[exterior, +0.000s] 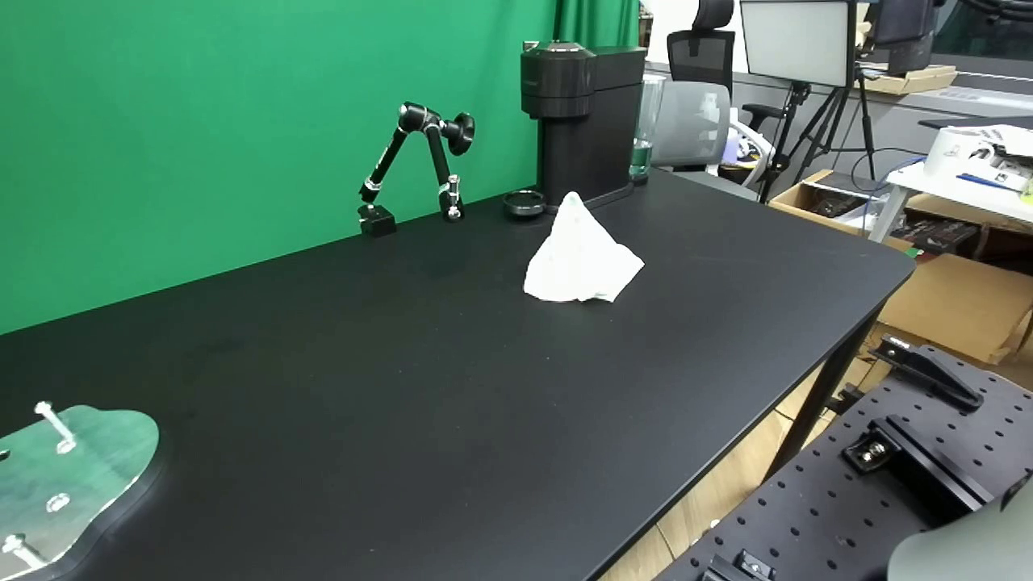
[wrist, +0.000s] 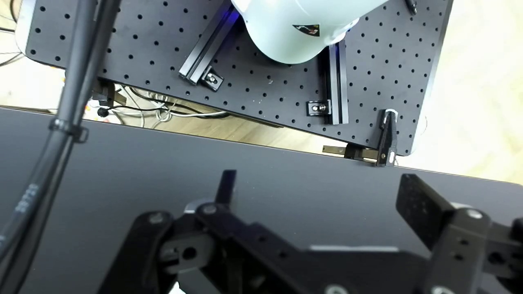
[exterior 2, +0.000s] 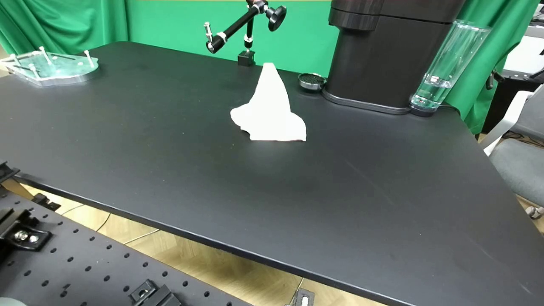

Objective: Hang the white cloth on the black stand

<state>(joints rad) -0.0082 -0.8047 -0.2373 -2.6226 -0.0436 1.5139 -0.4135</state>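
claw (wrist: 316,192) is hanging spread wide and the white cloth (exterior: 577,258) is standing peaked on the surface (exterior: 363,363), seemingly farther from the robot base (wrist: 294,36) than the claw, so probably needing an outward reach

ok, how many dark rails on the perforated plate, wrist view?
2 visible in the wrist view: left rail, at the left side of the pale robot base; right rail, extending below the base's right side. The base may hide others.
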